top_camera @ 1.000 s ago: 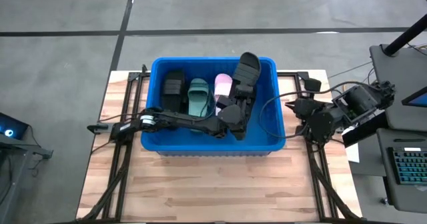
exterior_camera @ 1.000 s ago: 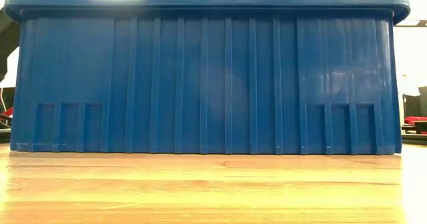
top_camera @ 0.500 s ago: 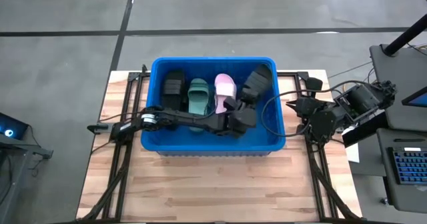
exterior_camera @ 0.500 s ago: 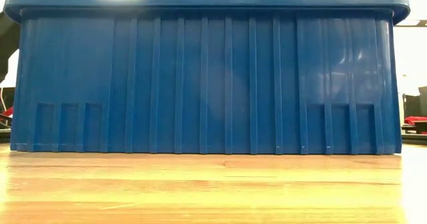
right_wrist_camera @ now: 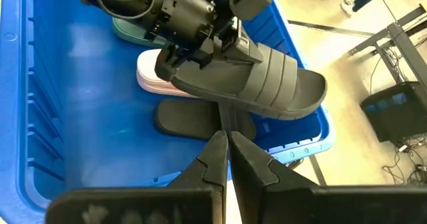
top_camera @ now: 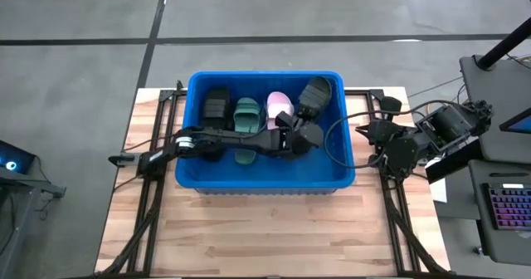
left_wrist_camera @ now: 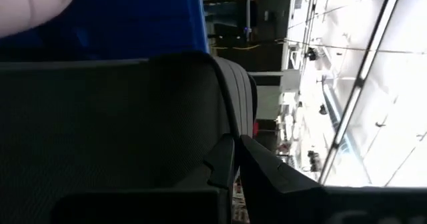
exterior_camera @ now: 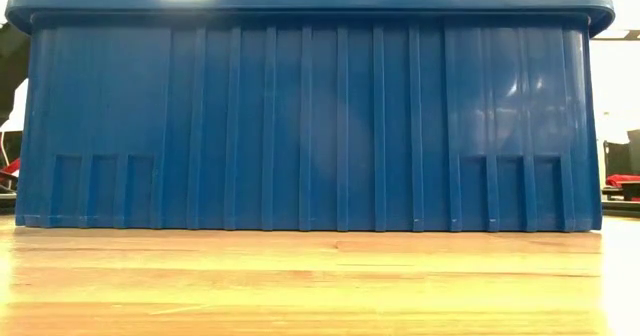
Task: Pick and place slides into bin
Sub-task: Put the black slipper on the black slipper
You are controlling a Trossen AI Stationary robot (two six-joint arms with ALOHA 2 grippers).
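High view: my left hand [top_camera: 300, 132], clamped on a black slide [top_camera: 314, 95], has swung it lower inside the bin [top_camera: 264, 179], beside the pink slide [top_camera: 278, 104]; release looks close. Right hand [top_camera: 365, 132] waits together beside the bin.
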